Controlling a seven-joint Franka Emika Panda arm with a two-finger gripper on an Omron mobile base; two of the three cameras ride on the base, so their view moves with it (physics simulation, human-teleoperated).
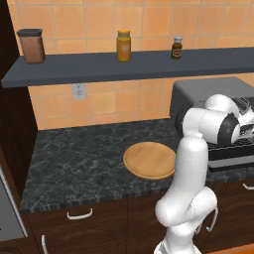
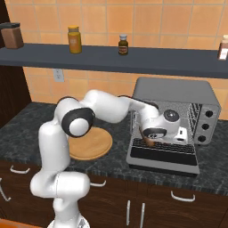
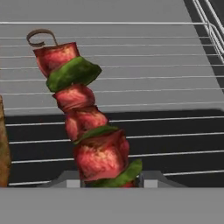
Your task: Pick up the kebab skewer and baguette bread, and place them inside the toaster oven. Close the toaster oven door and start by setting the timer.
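The left base view shows 3 containers on the shelf [image 1: 124,67] — a brown canister [image 1: 31,45] at 10 o'clock, a yellow jar [image 1: 123,45] at 12, a small dark bottle [image 1: 176,47] at 1 — and 1 round wooden board [image 1: 149,159] on the dark counter [image 1: 74,158]. The arm hides most of the toaster oven [image 1: 208,94] at 3 o'clock.

The right base view shows what that one hides: the toaster oven door [image 2: 162,156] folded down flat, 3 knobs [image 2: 205,125] on the right panel, and the gripper [image 2: 153,141] reaching into the opening.

The hand view adds the close detail — 1 kebab skewer [image 3: 85,122], meat and green pepper, clamped between the fingertips [image 3: 151,178] at 6 o'clock, over the wire rack [image 3: 166,78]. A brown crusty edge [image 3: 3,144] sits at 9 o'clock.
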